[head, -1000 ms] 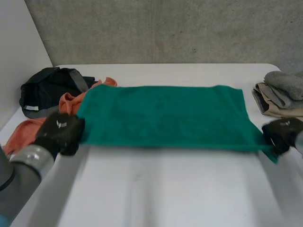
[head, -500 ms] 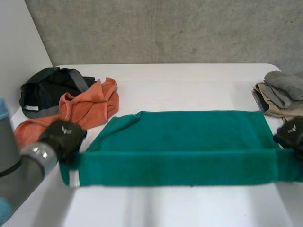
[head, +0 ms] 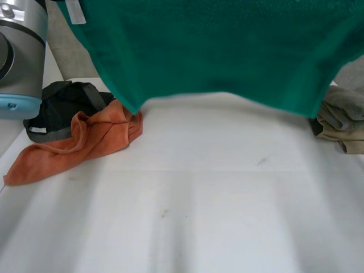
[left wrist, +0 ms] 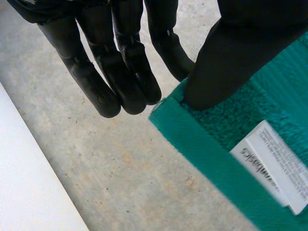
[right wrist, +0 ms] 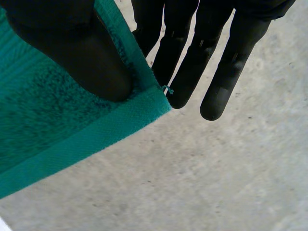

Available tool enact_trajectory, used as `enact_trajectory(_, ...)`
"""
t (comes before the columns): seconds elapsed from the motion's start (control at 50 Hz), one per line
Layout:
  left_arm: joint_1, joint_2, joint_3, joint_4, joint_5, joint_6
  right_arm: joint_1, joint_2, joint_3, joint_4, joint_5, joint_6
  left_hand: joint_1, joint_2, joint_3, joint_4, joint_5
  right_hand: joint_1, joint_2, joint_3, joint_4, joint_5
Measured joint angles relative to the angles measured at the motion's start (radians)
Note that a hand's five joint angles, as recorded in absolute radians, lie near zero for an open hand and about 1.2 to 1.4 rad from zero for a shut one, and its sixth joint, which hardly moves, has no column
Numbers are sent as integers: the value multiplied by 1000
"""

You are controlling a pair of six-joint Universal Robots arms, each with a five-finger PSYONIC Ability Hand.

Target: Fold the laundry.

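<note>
While aloft — one green towel [head: 216, 51], left hand [left wrist: 120, 67], right hand [right wrist: 192, 62].

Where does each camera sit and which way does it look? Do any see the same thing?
Head view: between and behind the arms, looking down at the white table past the held-up green towel; the left arm shows.
Left wrist view: on the left wrist, looking along the left hand, which pinches a towel corner by its white label.
Right wrist view: on the right wrist, looking along the right hand, pinching another corner.
Shared: all three see the green towel.
</note>
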Motion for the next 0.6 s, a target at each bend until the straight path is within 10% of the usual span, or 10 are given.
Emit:
enact_trajectory(0.34,-20,125,-536,-27,60,-9,-85,-71,341,240,-119,-63,0,0,0,0,0,0,0,0,0,0)
enact_trajectory(0.6,-29,472,-1034,-261,79,134,-399,-268,631,572,-335,-427,0,0,0,0,0,0,0,0,0,0)
